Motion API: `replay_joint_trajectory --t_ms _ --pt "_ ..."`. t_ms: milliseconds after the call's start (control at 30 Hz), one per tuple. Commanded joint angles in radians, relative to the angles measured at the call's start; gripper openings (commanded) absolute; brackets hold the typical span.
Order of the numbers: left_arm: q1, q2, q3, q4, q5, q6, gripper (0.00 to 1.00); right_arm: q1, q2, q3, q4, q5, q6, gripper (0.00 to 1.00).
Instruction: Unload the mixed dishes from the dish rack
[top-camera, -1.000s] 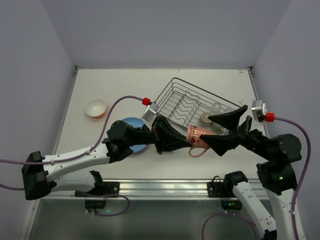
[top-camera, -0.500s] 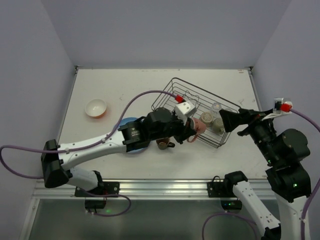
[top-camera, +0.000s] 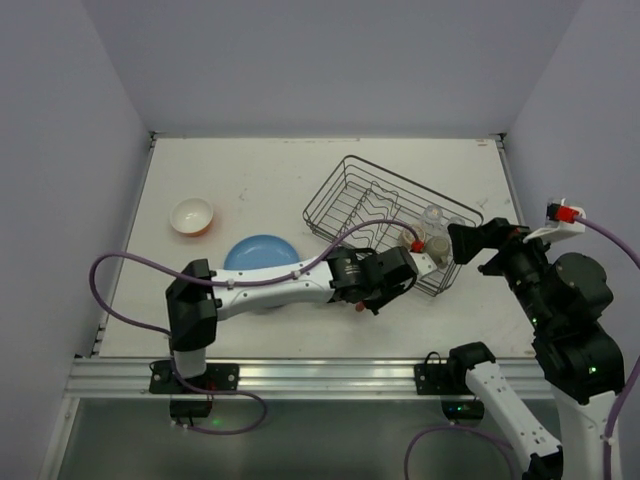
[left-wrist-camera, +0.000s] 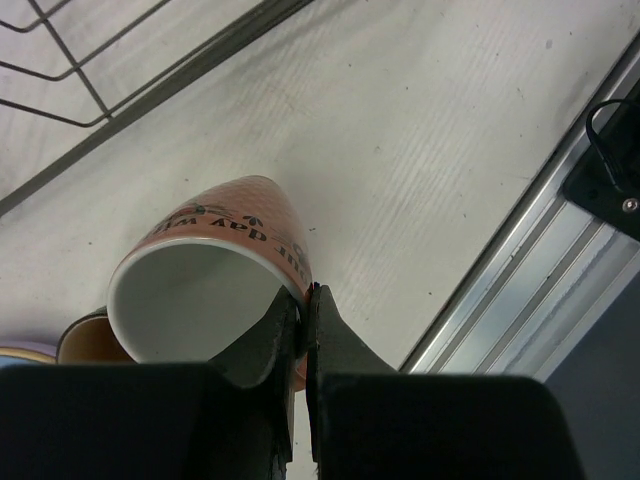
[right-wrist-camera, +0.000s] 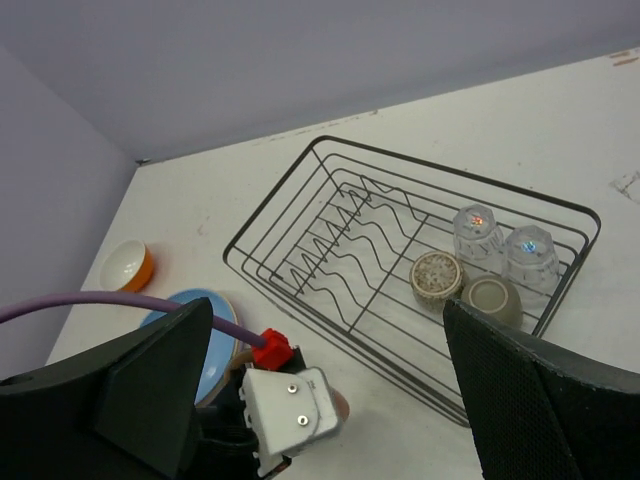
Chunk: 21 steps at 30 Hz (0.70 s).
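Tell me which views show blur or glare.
Left wrist: the pink mug is sharp, the dark fingers pinching its rim look soft. Right wrist: coloured glints on the clear glasses. Top external: even light, faint shadows.

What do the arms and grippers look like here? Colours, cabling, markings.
Both arms have white links and black joint housings: left arm, right arm. Each carries a purple cable ending in a red plug beside a white wrist camera block. The left gripper and right gripper have matte black wedge-shaped fingers. No markings legible.
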Motion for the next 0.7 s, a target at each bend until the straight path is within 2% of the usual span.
replay_joint_trajectory --t_ms 0,333,667 --pt "-0.009 0.032 0.087 -0.071 -0.027 0.034 0.00 -0.001 0.031 -0.006 -0.006 0.002 -0.019 0.99" --pt "-0.009 0.146 0.130 -0.046 0.065 0.054 0.00 0.001 0.033 -0.019 -0.006 0.002 -0.033 0.99" --pt "0.017 0.204 0.168 -0.066 0.079 0.077 0.00 0.001 0.039 -0.038 -0.007 -0.017 -0.033 0.99"
